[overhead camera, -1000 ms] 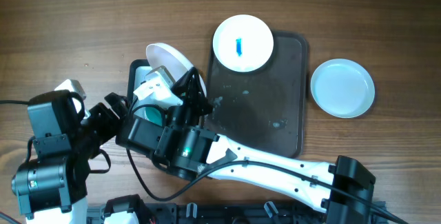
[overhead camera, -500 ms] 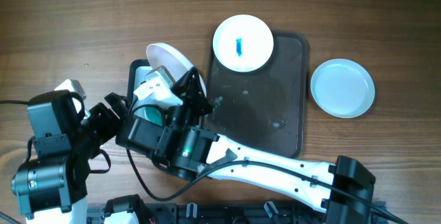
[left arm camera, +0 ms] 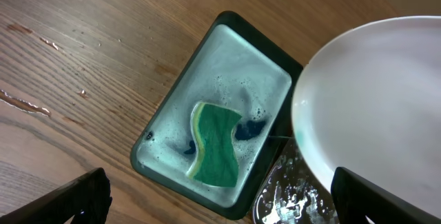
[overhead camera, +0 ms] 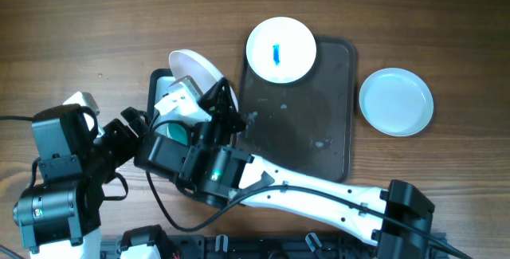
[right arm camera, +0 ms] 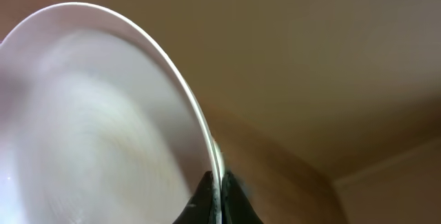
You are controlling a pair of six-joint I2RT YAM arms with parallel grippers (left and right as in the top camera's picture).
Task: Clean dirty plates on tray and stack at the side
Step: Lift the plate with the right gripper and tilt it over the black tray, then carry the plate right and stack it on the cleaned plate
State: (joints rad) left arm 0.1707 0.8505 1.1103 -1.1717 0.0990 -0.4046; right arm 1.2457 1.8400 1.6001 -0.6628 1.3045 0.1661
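Plate (right arm camera: 89,127) rim pinched between right gripper (right arm camera: 216,187) jaws, tilted.

Robotics lab bench, wood-grain table (overhead camera: 96,20), mounted robot arm (overhead camera: 319,191), loose cables (overhead camera: 12,119), soapy sponge tray (left arm camera: 241,72)

The right arm (overhead camera: 319,191) reaches from the lower right far across to the left side, and its wrist is turned toward the far edge. The right gripper (right arm camera: 215,182) has both fingers pressed together on the rim of a white plate (right arm camera: 89,127). The left arm (overhead camera: 60,171) stands at the left, and its wrist seems partly hidden under the right arm. The left gripper (left arm camera: 227,200) points downward with its fingers (left arm camera: 83,196) spread wide apart.
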